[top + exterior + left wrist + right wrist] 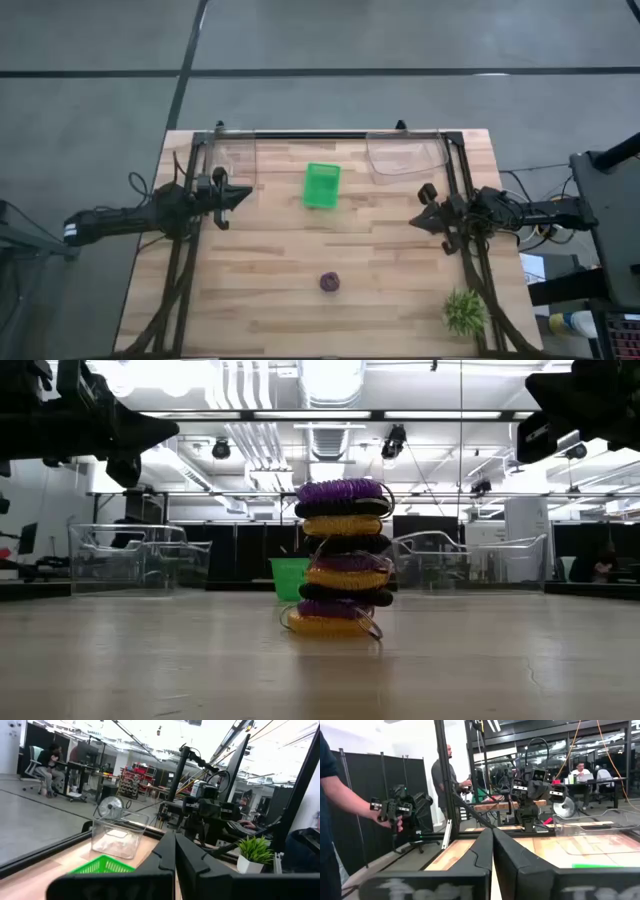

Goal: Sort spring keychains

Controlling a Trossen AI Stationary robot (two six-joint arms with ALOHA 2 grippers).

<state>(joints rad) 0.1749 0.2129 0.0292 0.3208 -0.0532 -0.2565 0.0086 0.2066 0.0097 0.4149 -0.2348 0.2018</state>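
The spring keychains (340,560) stand in one stack on the wooden tabletop (270,290), purple, black and orange-yellow coils piled one on another; from above the stack shows as a small dark purple ring (329,282). The pile leans slightly, and the bottom coil spreads wider than those above it. Nothing touches it.

Taking that stack as the landmark: the green basket (321,185) sits farther back on the tabletop, almost straight behind the stack and well apart from it. In the low view the basket (288,575) peeks out just behind the stack. Two clear plastic bins stand at the back edge, one (238,156) behind and to the left of the stack, the other (405,157) behind and to the right. A spiky green plant (465,311) sits near the front right corner, to the right of the stack and well clear of it.

The left gripper (240,197) hangs above the tabletop to the left of and behind the stack, well apart from it. Its jaws are closed, the two dark fingers (162,857) pressed together, holding nothing. The right gripper (420,220) hangs to the right of and behind the stack, also well apart, its jaws likewise closed and empty, fingers (482,852) meeting edge to edge.

Beyond the tabletop, a person (442,775) stands by the frame.
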